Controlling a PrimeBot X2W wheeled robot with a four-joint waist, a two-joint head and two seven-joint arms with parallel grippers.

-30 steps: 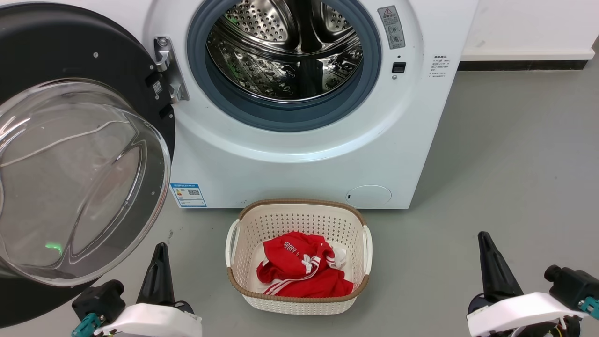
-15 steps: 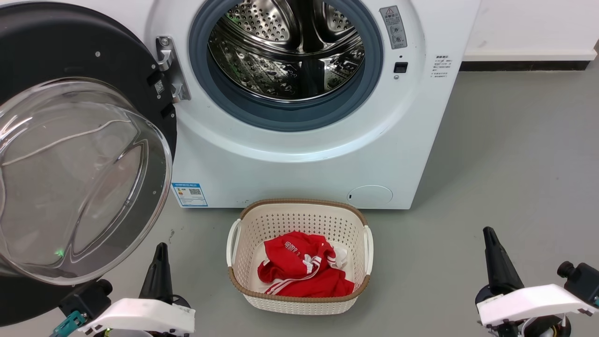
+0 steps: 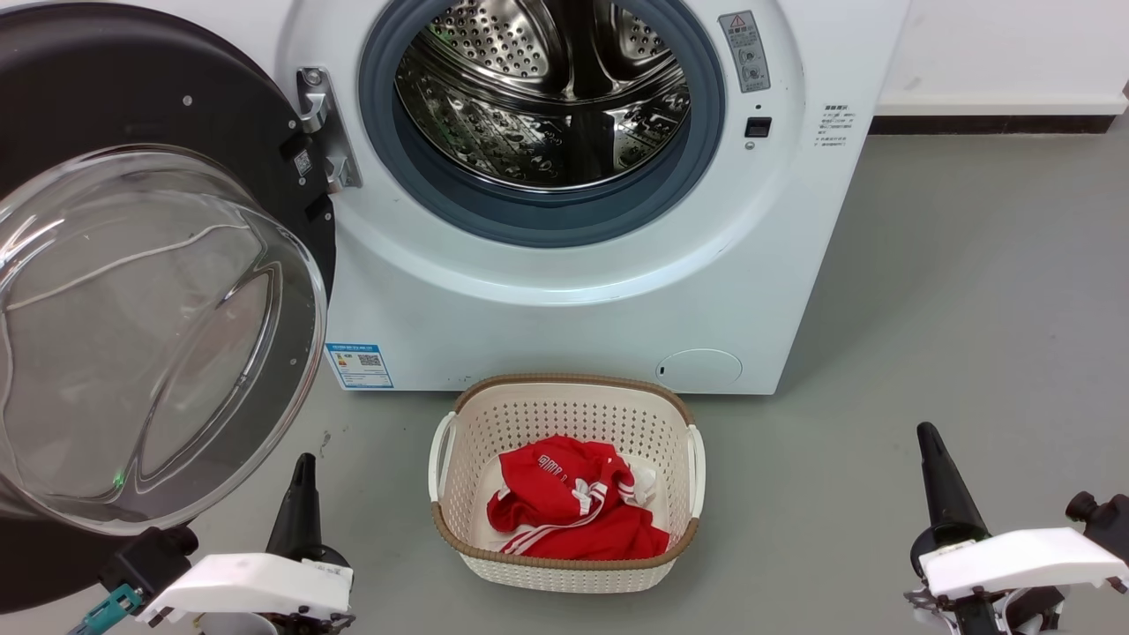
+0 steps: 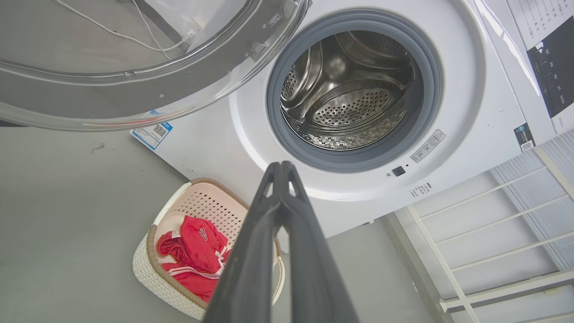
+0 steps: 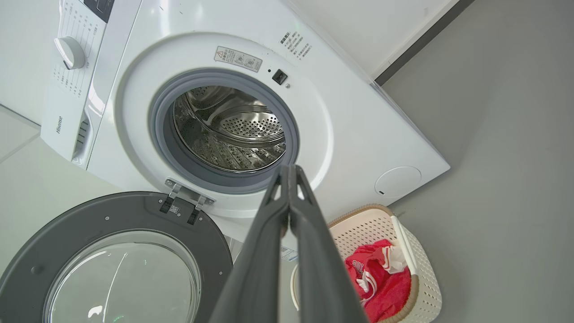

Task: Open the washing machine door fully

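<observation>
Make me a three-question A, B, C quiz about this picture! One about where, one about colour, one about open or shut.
1. Where is the basket? A) in front of the washer B) on top of it C) behind it
2. What colour are the clothes in it? A) blue B) red C) green
3. The door is: A) shut B) swung open C) taken off
Answers: 1 A, it stands below the washer's front; 2 B, red with white stripes; 3 B, it is swung out to the left.
</observation>
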